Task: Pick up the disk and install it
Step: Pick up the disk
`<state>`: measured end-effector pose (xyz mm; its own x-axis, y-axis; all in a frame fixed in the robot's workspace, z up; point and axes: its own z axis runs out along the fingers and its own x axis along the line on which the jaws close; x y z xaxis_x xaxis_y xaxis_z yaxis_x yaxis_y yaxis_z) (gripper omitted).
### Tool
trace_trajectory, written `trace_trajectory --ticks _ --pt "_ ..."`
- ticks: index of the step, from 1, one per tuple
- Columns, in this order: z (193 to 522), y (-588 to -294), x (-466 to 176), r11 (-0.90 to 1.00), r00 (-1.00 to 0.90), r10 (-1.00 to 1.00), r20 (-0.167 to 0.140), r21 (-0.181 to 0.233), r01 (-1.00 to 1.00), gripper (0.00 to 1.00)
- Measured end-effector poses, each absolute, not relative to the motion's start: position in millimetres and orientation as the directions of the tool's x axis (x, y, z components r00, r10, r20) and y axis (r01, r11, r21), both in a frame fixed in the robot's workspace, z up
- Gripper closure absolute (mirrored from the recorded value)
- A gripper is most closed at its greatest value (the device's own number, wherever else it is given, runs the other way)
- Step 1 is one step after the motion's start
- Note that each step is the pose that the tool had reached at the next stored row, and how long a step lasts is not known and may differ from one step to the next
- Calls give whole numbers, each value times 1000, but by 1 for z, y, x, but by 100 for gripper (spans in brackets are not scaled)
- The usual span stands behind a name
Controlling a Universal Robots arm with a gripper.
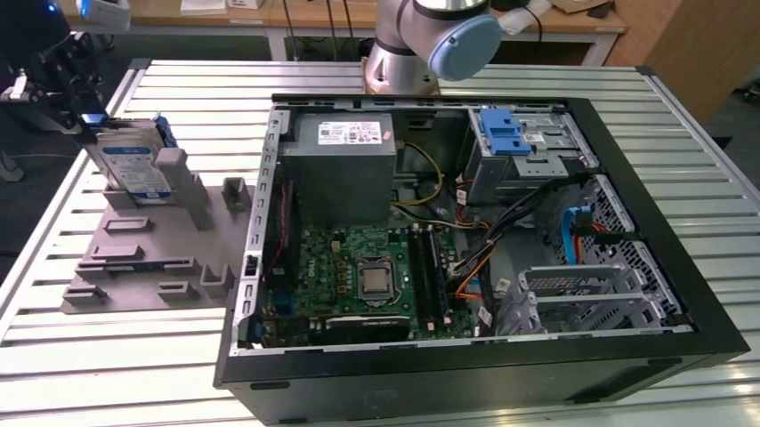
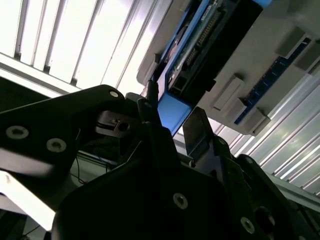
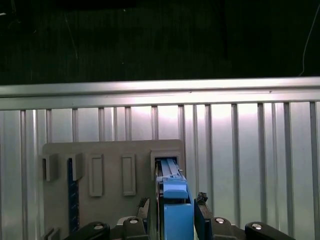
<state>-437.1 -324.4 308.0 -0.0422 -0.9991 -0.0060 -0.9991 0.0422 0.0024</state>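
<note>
**Mia:** What are the fingers (image 3: 201, 207) doing?

**Ben:** In the first wrist view there is one dark finger on each side of the disk (image 3: 175, 220). They look part open around its blue frame, right at the top end.

**Mia:** Where is the disk?

**Ben:** It stands up in a slot of the grey holder (image 3: 110, 150), with its bottom end down in the slot. In the exterior view you can see its silver side with the white and blue sticker.

**Mia:** What is the holder on?

**Ben:** It lies flat on the worktop (image 3: 250, 150), which is made of long shiny metal strips. The holder has more small slots and blocks on it.

**Mia:** What else is close by?

**Ben:** The holder is at the exterior view's left. Just beside it, toward the exterior view's right, lies a big black computer case (image 1: 475, 382) with its side open. Inside are a grey metal box (image 1: 344, 178) with a white sticker, a green board (image 1: 344, 258) and a metal cage with a small blue latch piece (image 1: 504, 133). The arm (image 1: 416, 44) stands at the far side of the case.
</note>
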Motion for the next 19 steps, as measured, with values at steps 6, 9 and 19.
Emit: trace_trajectory --ticks 6,9,19 --pt "306 -324 -437 42 -42 -999 -6 2 -999 53" --pt "306 -324 -437 42 -42 -999 -6 2 -999 53" --pt "301 -322 -437 42 -42 -999 -6 2 -999 53"
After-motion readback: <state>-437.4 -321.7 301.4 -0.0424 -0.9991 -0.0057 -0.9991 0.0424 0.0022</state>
